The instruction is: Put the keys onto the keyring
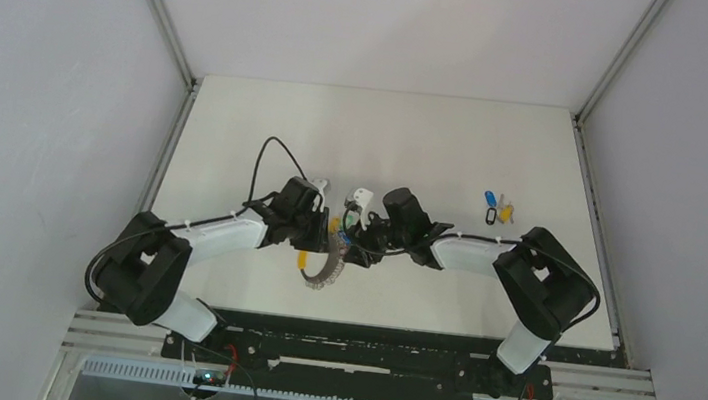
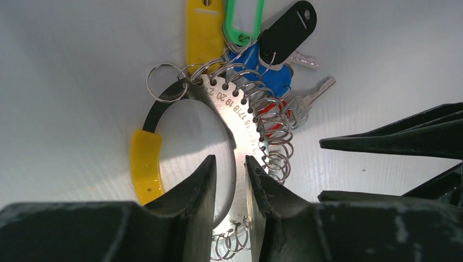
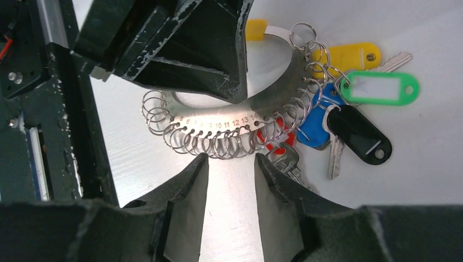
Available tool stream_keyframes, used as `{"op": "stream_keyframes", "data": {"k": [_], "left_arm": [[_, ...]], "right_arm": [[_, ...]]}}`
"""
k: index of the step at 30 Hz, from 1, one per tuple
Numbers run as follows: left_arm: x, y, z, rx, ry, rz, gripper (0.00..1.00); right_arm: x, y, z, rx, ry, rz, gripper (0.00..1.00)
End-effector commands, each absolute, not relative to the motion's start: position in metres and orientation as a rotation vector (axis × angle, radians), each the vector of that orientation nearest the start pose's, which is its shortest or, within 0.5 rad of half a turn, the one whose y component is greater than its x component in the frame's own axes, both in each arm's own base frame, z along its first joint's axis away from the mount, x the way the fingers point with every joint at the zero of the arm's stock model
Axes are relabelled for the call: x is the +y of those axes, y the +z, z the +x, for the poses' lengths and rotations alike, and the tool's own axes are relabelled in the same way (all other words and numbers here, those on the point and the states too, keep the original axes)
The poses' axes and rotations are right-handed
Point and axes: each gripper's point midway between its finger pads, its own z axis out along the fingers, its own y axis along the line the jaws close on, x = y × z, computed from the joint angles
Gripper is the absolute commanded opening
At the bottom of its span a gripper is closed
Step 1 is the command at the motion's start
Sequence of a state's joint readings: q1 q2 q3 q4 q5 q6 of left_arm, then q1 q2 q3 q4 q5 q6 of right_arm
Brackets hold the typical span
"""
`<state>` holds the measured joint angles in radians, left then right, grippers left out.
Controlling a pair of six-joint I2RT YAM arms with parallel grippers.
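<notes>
The keyring is a flat curved metal band with numbered holes, several small wire rings and a yellow section. Keys with yellow, green, black, blue and red tags hang on it. My left gripper is closing across the band, with one finger inside the loop and one outside. My right gripper is open and empty, its tips just short of the wire rings. In the top view both grippers meet over the keyring, left and right. Loose keys with blue, yellow and black-rimmed heads lie to the far right.
The white table is boxed in by grey walls on the left, right and back. The loose keys lie near the right arm's elbow. A black cable loops up from the left arm.
</notes>
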<state>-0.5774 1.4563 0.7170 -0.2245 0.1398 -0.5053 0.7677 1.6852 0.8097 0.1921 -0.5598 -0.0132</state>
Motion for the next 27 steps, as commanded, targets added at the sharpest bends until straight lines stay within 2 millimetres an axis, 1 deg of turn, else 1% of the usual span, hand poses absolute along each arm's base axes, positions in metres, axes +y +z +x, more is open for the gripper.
{"op": "stream_keyframes", "data": {"k": [1, 12, 20, 27], "left_arm": [[-0.218, 0.034, 0.249, 2.614, -0.622, 0.153, 0.30], [-0.216, 0.022, 0.245, 2.654, -0.606, 0.169, 0.28], [-0.215, 0.022, 0.244, 2.659, -0.606, 0.171, 0.27], [-0.216, 0.021, 0.243, 2.664, -0.608, 0.176, 0.27]], "right_arm": [[0.354, 0.056, 0.233, 1.993, 0.978, -1.205, 0.36], [0.364, 0.054, 0.239, 2.058, 1.015, -1.139, 0.29], [0.364, 0.048, 0.248, 2.103, 0.972, -1.102, 0.23], [0.365, 0.046, 0.246, 2.116, 0.983, -1.102, 0.20]]}}
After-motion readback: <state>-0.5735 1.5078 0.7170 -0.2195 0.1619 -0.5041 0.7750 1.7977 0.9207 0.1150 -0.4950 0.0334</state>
